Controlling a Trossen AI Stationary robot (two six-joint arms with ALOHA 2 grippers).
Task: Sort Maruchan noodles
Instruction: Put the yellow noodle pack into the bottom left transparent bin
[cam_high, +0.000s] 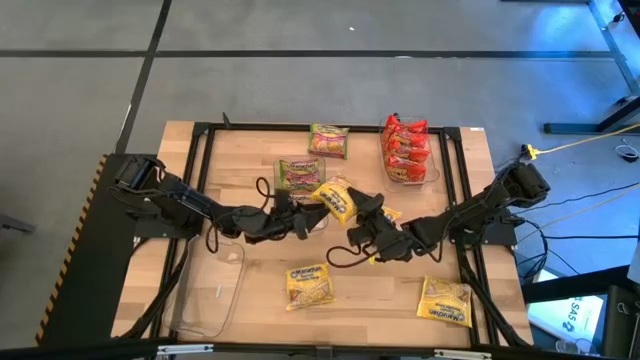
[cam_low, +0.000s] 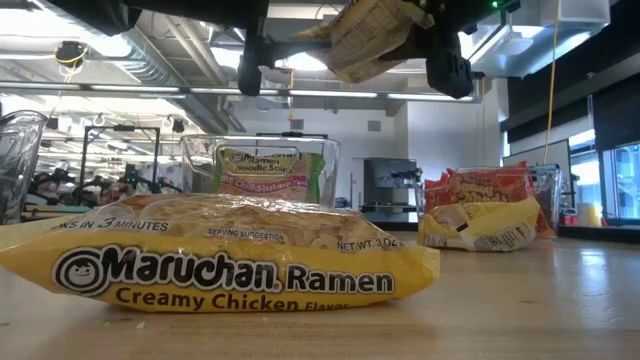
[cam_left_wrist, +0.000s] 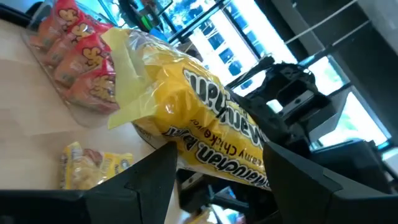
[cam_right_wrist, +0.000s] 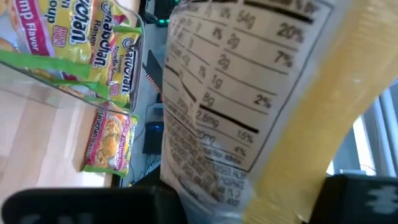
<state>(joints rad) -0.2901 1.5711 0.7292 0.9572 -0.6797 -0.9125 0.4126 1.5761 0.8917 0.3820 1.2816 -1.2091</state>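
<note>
A yellow Maruchan noodles packet (cam_high: 335, 200) hangs in the air over the table's middle, between my two grippers. My right gripper (cam_high: 362, 214) is shut on it from the right. My left gripper (cam_high: 305, 213) comes from the left and is open, its two fingers (cam_left_wrist: 158, 168) on either side of the packet's (cam_left_wrist: 205, 118) other end. More yellow packets (cam_high: 309, 285) (cam_high: 445, 300) lie flat on the table near the front edge. Green packets (cam_high: 300, 175) and red packets (cam_high: 407, 150) lie farther back. My right gripper holds the yellow packet by one end (cam_left_wrist: 252, 115), pinched between its two fingers, coming level from the table's right. The packet's printed back (cam_right_wrist: 211, 118) faces its wrist camera. The packet is lifted clear of the table and tilted. My left gripper: I cannot tell whether its fingers touch the packet.
A clear bin (cam_high: 425, 175) at the back right holds the red packets, and a clear bin (cam_low: 330, 160) near the middle holds green ones. A further clear bin (cam_high: 215, 285) stands at the near left. One green packet (cam_high: 328, 140) lies at the far edge. A black frame (cam_high: 200, 150) rims the table.
</note>
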